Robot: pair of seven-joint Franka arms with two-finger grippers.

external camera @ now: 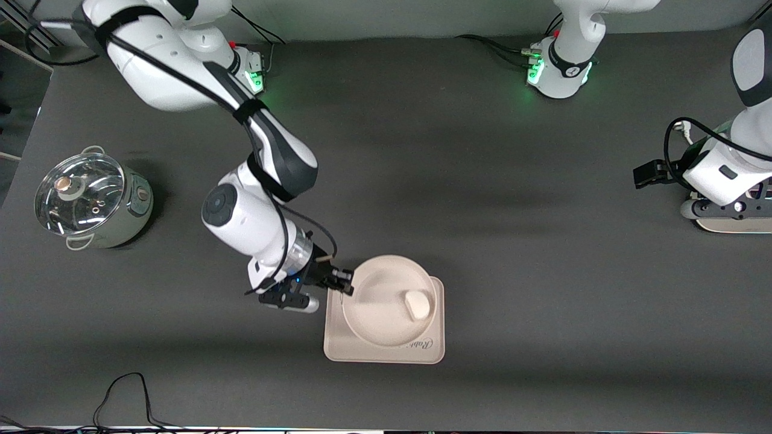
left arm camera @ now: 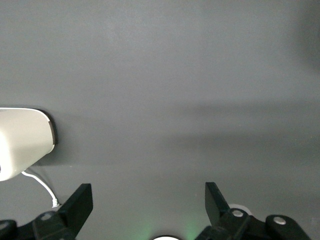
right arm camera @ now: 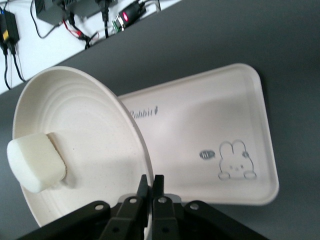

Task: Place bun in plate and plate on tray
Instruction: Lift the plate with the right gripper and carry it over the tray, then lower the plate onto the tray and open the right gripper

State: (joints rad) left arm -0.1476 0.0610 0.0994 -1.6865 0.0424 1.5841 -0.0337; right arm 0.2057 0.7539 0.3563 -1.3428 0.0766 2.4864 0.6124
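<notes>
The round cream plate is over the pinkish-cream tray and juts past the tray's edge farther from the front camera. The white bun lies in the plate, toward the left arm's end. My right gripper is shut on the plate's rim at the right arm's end. In the right wrist view the fingers pinch the rim of the plate, which tilts above the tray; the bun rests against the plate's wall. My left gripper is open and empty over bare mat; that arm waits.
A cream pot with a glass lid stands at the right arm's end of the table. The left arm's hand hangs at its own end over bare mat. A black cable lies at the table's near edge.
</notes>
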